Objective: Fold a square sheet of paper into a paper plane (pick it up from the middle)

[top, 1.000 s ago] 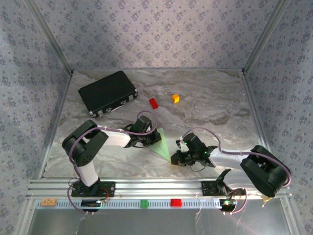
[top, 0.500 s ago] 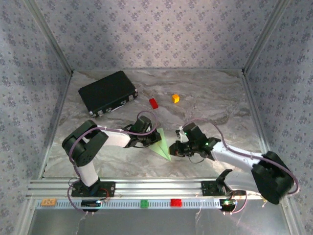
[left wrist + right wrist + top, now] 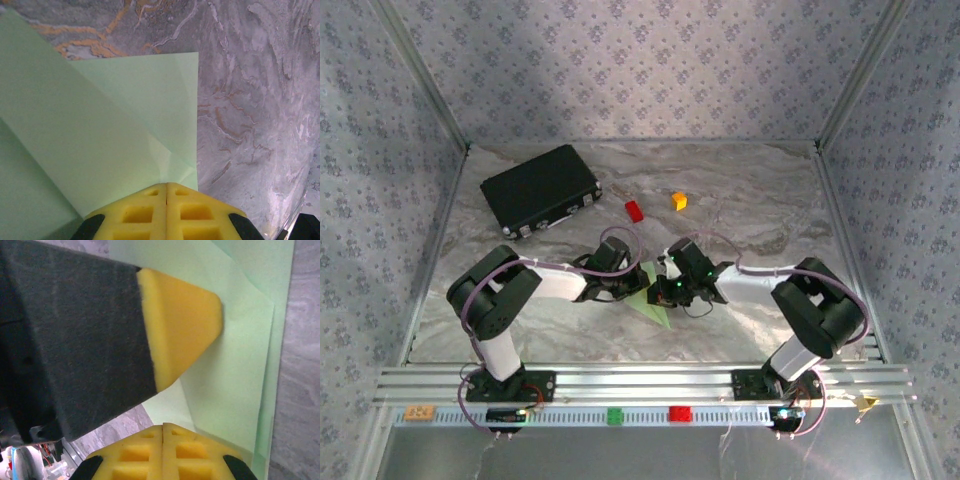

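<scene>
Here the green paper (image 3: 652,303), thin, matte and folded into a pointed triangle with crisp creases and overlapping flaps, lies under and ahead of both grippers. The left gripper (image 3: 166,189) has its yellow ribbed pads pressed together, tips on the paper. The right gripper (image 3: 163,429), likewise closed, sits just beside it. Past the paper's straight edges stretches open, veined marble table (image 3: 750,215). A black case (image 3: 540,188), red block (image 3: 634,210) and orange block (image 3: 678,200) lie well beyond the fingertips.

Soft even overhead light, faint shadows, wrist close-ups slightly blurred
</scene>
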Robot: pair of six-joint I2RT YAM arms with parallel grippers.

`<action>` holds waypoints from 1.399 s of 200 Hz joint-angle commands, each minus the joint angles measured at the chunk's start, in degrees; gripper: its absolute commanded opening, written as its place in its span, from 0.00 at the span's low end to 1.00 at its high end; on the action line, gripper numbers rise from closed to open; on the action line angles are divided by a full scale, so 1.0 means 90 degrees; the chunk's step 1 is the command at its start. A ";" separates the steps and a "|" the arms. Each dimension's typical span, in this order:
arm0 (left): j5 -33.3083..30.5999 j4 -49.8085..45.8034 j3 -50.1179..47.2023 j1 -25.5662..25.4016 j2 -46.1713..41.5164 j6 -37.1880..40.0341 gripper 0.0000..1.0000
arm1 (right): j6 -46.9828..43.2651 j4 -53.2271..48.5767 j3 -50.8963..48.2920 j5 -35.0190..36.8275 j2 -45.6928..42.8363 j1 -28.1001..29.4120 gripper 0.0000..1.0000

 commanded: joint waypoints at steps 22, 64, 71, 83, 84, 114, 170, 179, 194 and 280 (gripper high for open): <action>-0.0237 -0.0349 -0.0202 0.0015 0.0124 0.0003 0.06 | 0.0039 0.0254 0.0032 -0.0034 0.0425 -0.0110 0.00; -0.0246 -0.0407 -0.0214 0.0025 0.0112 0.0031 0.06 | 0.0008 0.0251 -0.0427 0.0018 0.0479 -0.0120 0.00; -0.0246 -0.0424 -0.0220 0.0026 0.0106 0.0034 0.06 | 0.0024 0.0297 -0.0500 0.0015 0.0440 -0.0131 0.00; -0.0252 -0.0413 -0.0221 0.0030 0.0115 0.0035 0.06 | 0.0045 0.0340 -0.0580 -0.0026 0.0318 -0.0155 0.00; -0.0250 -0.0410 -0.0226 0.0030 0.0116 0.0033 0.05 | 0.0045 0.0340 -0.0581 -0.0027 0.0307 -0.0157 0.00; -0.0265 -0.0425 -0.0219 0.0032 0.0108 0.0033 0.06 | 0.0006 0.0266 -0.0584 -0.0168 -0.0103 -0.0189 0.00; -0.0268 -0.0452 -0.0221 0.0050 0.0117 0.0034 0.06 | 0.0114 0.0281 -0.1149 -0.0119 -0.0434 -0.0079 0.01; -0.0264 -0.0447 -0.0221 0.0045 0.0117 0.0033 0.06 | 0.0123 0.0260 -0.1241 -0.0058 -0.0577 -0.0085 0.01; -0.0266 -0.0454 -0.0216 0.0044 0.0124 0.0037 0.05 | 0.0101 0.0107 -0.1276 0.0019 -0.0868 -0.0120 0.01; -0.0218 -0.0418 -0.0180 0.0048 0.0175 0.0022 0.05 | 0.0118 0.0347 -0.0767 -0.0379 -0.0445 -0.0110 0.02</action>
